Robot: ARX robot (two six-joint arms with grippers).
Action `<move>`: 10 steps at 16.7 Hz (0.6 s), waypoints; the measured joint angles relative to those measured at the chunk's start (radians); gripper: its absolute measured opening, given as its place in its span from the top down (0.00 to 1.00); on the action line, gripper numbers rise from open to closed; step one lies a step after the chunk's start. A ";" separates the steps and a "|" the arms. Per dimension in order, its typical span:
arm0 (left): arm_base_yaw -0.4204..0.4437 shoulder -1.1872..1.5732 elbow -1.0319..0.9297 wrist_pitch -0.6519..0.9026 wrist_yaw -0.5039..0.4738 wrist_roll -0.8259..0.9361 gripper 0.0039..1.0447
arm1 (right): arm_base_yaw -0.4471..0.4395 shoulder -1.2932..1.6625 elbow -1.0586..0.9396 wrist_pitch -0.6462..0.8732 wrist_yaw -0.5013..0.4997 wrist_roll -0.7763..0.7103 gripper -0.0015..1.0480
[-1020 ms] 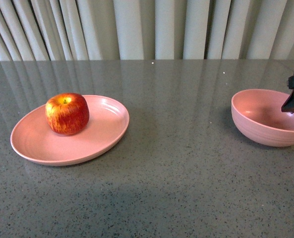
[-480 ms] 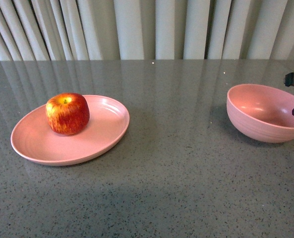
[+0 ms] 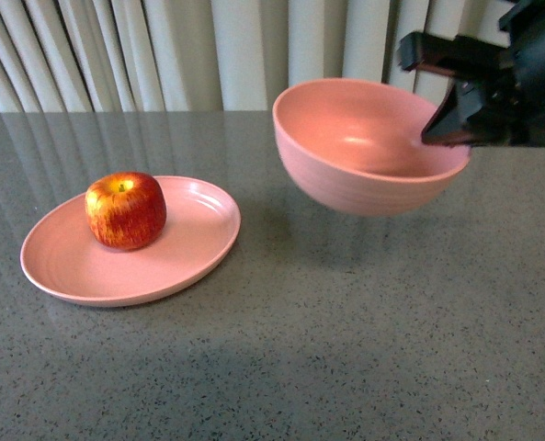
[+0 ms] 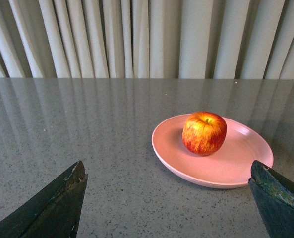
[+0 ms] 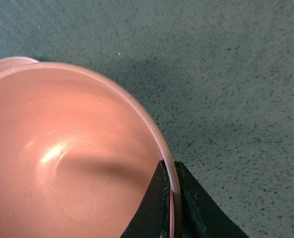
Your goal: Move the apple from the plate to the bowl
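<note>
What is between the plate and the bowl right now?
Nothing; the front view shows only bare grey table between the plate and the bowl.

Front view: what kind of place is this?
Probably an indoor robot test room, not a home kitchen: a grey speckled table, pale curtains as backdrop, and the right claw holding the bowl up.

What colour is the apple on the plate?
The apple is red with yellow streaks, clearest in the left wrist view.
</note>
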 joint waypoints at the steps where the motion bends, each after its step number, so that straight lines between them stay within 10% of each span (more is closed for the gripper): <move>1: 0.000 0.000 0.000 0.000 0.000 0.000 0.06 | 0.020 0.021 0.002 -0.002 0.008 0.000 0.97; 10: 0.000 0.000 0.000 0.000 0.000 0.000 0.06 | 0.072 0.168 0.035 -0.002 0.070 0.001 0.97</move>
